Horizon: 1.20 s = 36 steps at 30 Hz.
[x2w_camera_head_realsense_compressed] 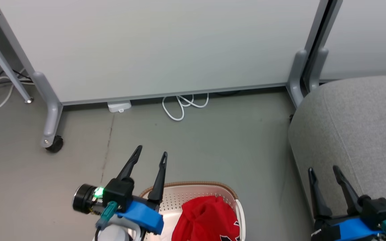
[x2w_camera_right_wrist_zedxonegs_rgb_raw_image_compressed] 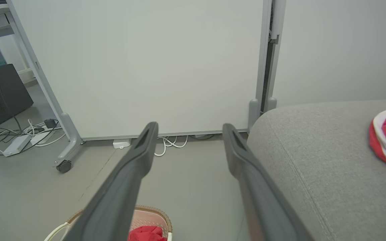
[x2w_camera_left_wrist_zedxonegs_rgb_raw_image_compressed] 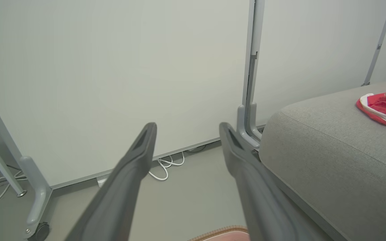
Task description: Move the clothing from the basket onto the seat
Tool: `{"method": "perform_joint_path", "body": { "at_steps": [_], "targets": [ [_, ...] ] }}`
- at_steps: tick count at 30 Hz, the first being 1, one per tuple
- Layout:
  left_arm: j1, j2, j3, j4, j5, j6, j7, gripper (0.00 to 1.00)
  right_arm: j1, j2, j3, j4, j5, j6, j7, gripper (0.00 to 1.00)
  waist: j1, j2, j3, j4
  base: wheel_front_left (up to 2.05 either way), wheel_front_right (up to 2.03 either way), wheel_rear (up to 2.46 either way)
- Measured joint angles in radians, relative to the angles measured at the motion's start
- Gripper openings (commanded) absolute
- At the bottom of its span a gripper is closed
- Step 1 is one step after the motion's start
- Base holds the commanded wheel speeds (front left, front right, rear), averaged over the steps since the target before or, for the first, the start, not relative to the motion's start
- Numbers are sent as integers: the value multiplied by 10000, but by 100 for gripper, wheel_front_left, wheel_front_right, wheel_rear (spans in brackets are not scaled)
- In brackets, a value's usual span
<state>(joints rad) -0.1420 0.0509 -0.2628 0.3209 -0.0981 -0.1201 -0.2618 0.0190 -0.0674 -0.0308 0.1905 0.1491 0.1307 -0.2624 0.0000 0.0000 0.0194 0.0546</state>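
Red clothing [x2w_camera_head_realsense_compressed: 206, 217] is piled in the basket [x2w_camera_head_realsense_compressed: 193, 184], near; one piece [x2w_camera_left_wrist_zedxonegs_rgb_raw_image_compressed: 385, 105] is already laid on the seat [x2w_camera_head_realsense_compressed: 347, 127] at the right. The left gripper [x2w_camera_head_realsense_compressed: 152, 150] and the right gripper [x2w_camera_head_realsense_compressed: 323, 169] are held apart, empty. If only a thin fold is pinched, cloth could be dropped on the floor [x2w_camera_head_realsense_compressed: 213, 134].

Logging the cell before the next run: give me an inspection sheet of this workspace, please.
Surface: grey floor.
Job's things: red clothing in the basket; another red-white garment already on the seat.
Clutter: small white box under the wheeled partition.
Hands: left hand open, over the basket's rim; right hand open, at the seat's edge.
Cables: white cable loop on the floor; power strip with more cables at the left.
Surroundings: dark box far left.
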Motion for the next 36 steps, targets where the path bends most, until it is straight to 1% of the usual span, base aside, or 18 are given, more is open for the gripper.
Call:
{"method": "perform_joint_path", "body": {
  "at_steps": [10, 21, 26, 31, 36],
  "targets": [
    [-1513, 94, -1360, 1549, 61, -90, -10, 100, -881, -180, 205, -146, 21, 0, 0, 100, 1, 0, 1241, -547, 0, 0, 0],
    [-3222, 552, -3338, 3519, -476, -96, -10, 100, -1784, -311, 299, -362, 36, 0, 0, 100, 1, 0, 2890, -1127, 0, 0, 0],
    [-3949, 685, -4052, 4408, -740, -96, -10, 100, -2229, -337, 314, -476, 36, 0, 0, 100, 1, 0, 3693, -1316, 0, 0, 0],
    [-4593, 725, -4732, 5405, -1083, -96, -12, 100, -2619, -360, 336, -591, 35, 0, 0, 100, 1, 0, 4479, -1462, 0, 0, 0],
    [-5195, 646, -5816, 6462, -1576, -96, -10, 100, -2968, -401, 364, -709, 35, 0, 0, 100, 2, -1, 5208, -1562, 0, 0, 0]
  ]
}}
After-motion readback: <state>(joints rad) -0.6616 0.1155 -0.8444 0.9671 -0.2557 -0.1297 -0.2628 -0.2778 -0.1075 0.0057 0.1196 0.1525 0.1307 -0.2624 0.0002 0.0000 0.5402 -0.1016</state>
